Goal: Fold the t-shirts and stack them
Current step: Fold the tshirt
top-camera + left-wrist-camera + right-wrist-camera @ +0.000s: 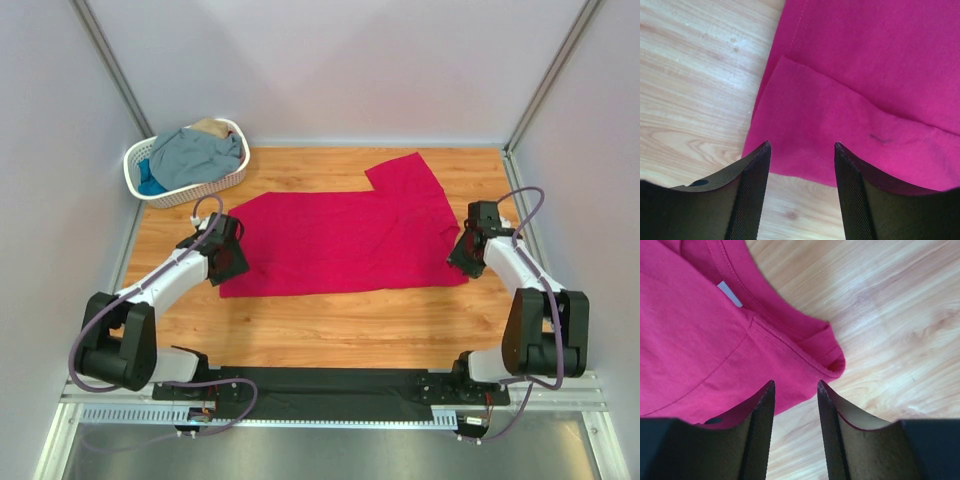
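**Pink shirt spread on the table, both grippers parted at its ends**

The crimson-pink t-shirt point(350, 235) lies spread out on the wooden table point(350, 325), roughly centre. Its long axis runs left to right, and one flap sticks out toward the far right. It is mostly flat with a few soft wrinkles.

In the left wrist view the shirt point(865, 75) shows a stitched hem edge and a folded-over layer, with bare wood to the left. In the right wrist view the shirt point(690, 330) shows a ribbed neckline, a white label point(729, 294) and a bunched corner at the cloth's edge.

The left gripper point(230, 262) sits at the shirt's near-left corner. Its fingers point(757, 175) are spread apart with nothing pinched, and the cloth edge lies below the gap point(801, 147).

The right gripper point(462, 255) sits at the shirt's right edge. Its fingers point(762, 415) are parted with a narrower gap and not clamped on anything, and the cloth edge and wood are visible between them point(796, 384).

The other shirts are piled in the white lattice basket point(137, 160) at the far-left corner of the table, well apart from the pink one. The grey-blue t-shirt point(198, 155) lies on top, the bright blue t-shirt point(150, 186) peeks out at the near-left side, and the tan t-shirt point(210, 127) is at the back.
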### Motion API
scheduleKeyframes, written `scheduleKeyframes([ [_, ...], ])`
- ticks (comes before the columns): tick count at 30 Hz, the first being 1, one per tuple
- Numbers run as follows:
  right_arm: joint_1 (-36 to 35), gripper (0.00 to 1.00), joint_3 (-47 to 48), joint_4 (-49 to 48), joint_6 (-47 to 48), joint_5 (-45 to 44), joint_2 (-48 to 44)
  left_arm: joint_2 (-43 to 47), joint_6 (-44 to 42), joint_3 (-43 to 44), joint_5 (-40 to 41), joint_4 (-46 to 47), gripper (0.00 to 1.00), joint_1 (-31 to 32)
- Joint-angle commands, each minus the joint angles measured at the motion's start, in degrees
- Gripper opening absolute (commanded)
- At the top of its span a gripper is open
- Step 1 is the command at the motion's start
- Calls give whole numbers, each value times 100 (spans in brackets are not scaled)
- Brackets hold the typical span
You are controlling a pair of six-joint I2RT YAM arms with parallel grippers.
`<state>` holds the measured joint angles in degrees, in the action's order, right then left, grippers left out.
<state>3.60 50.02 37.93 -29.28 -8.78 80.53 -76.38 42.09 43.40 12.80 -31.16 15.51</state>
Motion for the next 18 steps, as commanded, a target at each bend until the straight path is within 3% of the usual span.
scheduleKeyframes([
  [1, 18, 40, -185, -619, -245, 192, 234, -227, -51, 107, -50, 453, 61, 14],
  [8, 168, 34, -554, -568, -534, -545, 464, -1370, 379, 748, 1048, -653, 62, -21],
  [9, 220, 35, -642, -498, -561, -729, 385, -1440, 414, 801, 1197, -768, 59, -21],
  [10, 255, 35, -808, -489, -588, -774, 306, -1493, 423, 802, 1199, -786, 55, -21],
  [18, 396, 38, -976, 327, -904, -854, -871, -872, 529, 837, 821, -1128, 58, -4],
])
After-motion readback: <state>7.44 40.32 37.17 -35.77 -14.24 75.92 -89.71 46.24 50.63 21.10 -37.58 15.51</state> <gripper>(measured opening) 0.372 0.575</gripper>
